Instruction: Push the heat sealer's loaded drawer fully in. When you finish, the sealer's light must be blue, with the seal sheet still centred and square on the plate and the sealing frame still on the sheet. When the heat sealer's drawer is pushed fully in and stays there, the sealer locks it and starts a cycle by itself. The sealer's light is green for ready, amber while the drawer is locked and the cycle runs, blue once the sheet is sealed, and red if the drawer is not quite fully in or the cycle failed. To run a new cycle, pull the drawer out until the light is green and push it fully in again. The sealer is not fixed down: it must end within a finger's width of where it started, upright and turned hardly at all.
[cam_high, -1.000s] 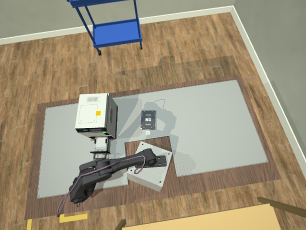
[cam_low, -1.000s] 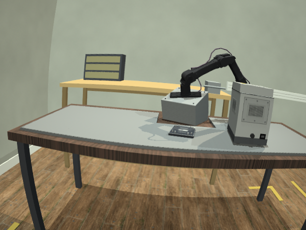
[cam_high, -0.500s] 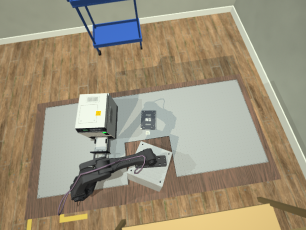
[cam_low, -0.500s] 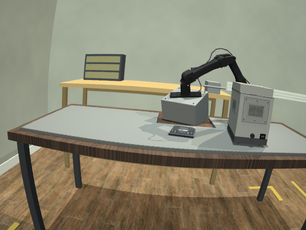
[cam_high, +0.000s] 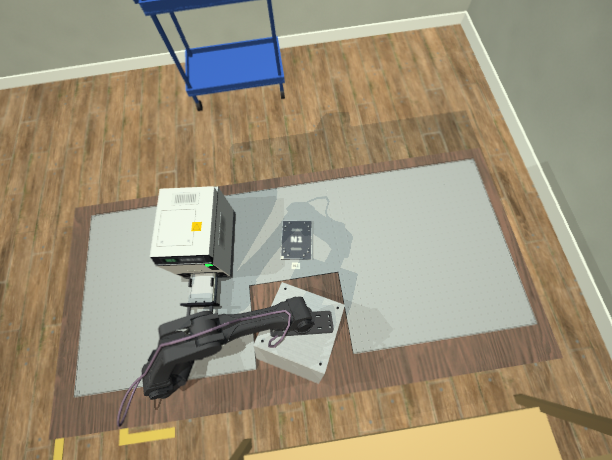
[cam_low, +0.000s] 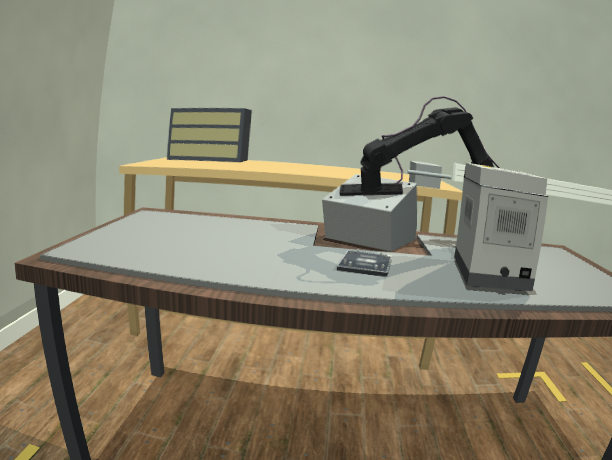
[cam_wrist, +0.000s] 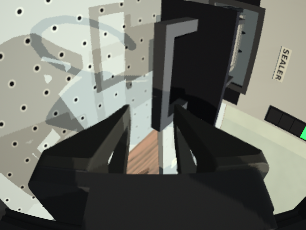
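Observation:
The heat sealer (cam_high: 185, 222) (cam_low: 472, 250) (cam_wrist: 272, 30) stands upright at the table's left in the top view. Its light (cam_high: 209, 265) (cam_wrist: 304, 133) is green. The drawer (cam_high: 202, 287) sticks out of its front, with a pale surface showing; sheet and sealing frame cannot be told apart. The drawer's black front panel (cam_wrist: 200, 60) carries a grey bar handle (cam_wrist: 160, 82). My gripper (cam_wrist: 152, 112) is part open and holds nothing. In the wrist view its fingertips are near the handle's lower end, which shows in line with the gap; contact cannot be told. The arm hides the fingers in the top view.
A dark plate marked N1 (cam_high: 296, 240) (cam_low: 365, 262) lies on the table right of the sealer in the top view. The arm's grey pedestal (cam_high: 300, 350) (cam_low: 357, 220) stands nearer the front edge. The blue cart (cam_high: 235, 67) stands beyond the table.

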